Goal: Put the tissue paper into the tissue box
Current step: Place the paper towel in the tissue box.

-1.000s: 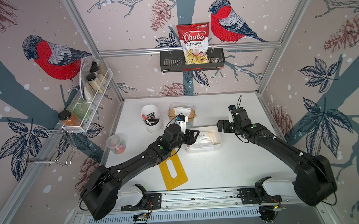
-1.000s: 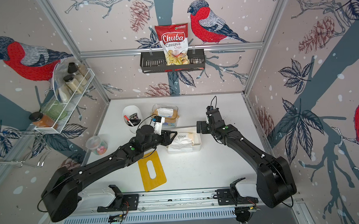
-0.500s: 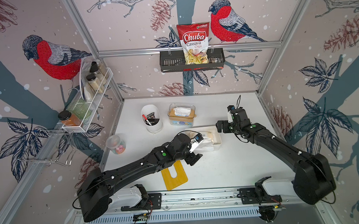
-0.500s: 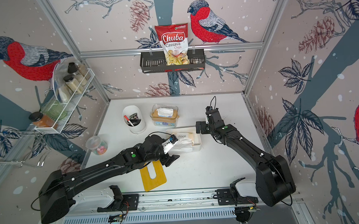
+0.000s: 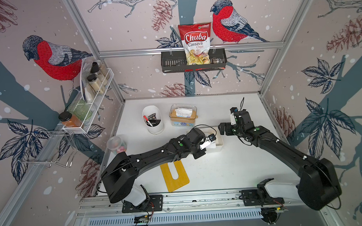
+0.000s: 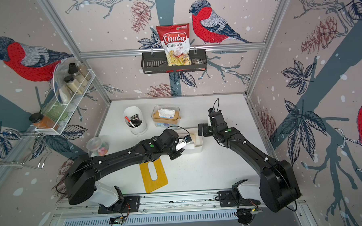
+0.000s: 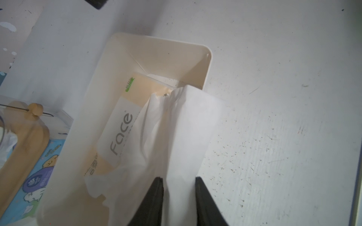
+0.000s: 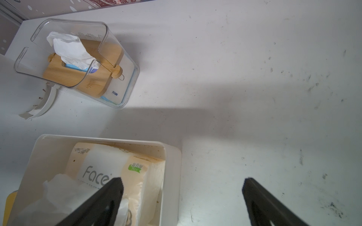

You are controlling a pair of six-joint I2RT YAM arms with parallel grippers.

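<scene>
- White tissue paper (image 5: pixel 211 145) shows in both top views as a loose sheet pinched at the tip of the left gripper (image 5: pixel 209 140), over the end of the open tissue box (image 5: pixel 221 144) nearest that arm. The right gripper (image 5: pixel 224 129) hangs just beside the box's other end, with its jaws spread wide and nothing between them. Behind the box stand a clear dispenser (image 5: pixel 183 117) and a white cup (image 5: pixel 153 122). A yellow board (image 5: pixel 174 176) lies on the table (image 5: pixel 241 167), partly under the left arm.
- Left wrist view: the left gripper (image 7: pixel 179 179) has its fingers (image 7: pixel 154 199) drawn narrow, with the tissue paper (image 7: pixel 188 127) filling the gap between them. The sheet runs from the fingers to the tissue pack (image 7: pixel 121 135), printed "Face", which lies inside the tissue box (image 7: pixel 156 39). One edge of the sheet overlaps the box's rim in this view.
- Right wrist view: the right gripper (image 8: pixel 182 180) is wide and holds nothing. One of its fingers (image 8: pixel 101 199) is over the tissue box (image 8: pixel 172 176) and the other is over bare table. The tissue pack (image 8: pixel 101 168) lies in the box with crumpled tissue paper (image 8: pixel 62 191) beside it. The clear dispenser (image 8: pixel 78 64) stands apart.
</scene>
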